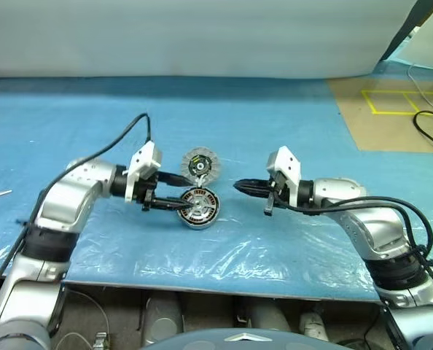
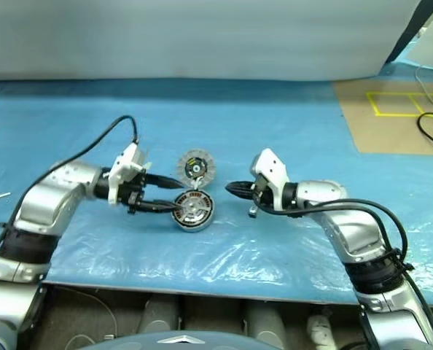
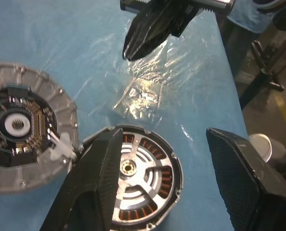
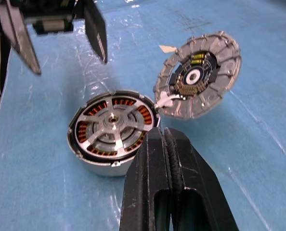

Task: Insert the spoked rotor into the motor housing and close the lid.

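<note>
Two grippers flank the motor housing [image 1: 200, 207] on a crinkled clear plastic sheet [image 1: 224, 255] spread over a blue table [image 1: 71, 124]: the left gripper [image 1: 178, 192] stands released, fingers spread beside the housing, the right gripper [image 1: 239, 187] clenched on nothing. A spoked rotor [image 4: 115, 126] sits inside the housing; the lid [image 1: 201, 165] lies open beyond. Farther back, yellow tape [image 1: 391, 102] marks a brown sheet on the table.

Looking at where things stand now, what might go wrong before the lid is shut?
1. The lid stands open, tilted on its hinge; a push from the shut right gripper could slide the housing across the slick plastic sheet rather than close it.
2. The left gripper, jaws open, sits close over the housing and may block the lid's swing.
3. The rotor looks seated; if slightly proud, the lid may jam.
</note>
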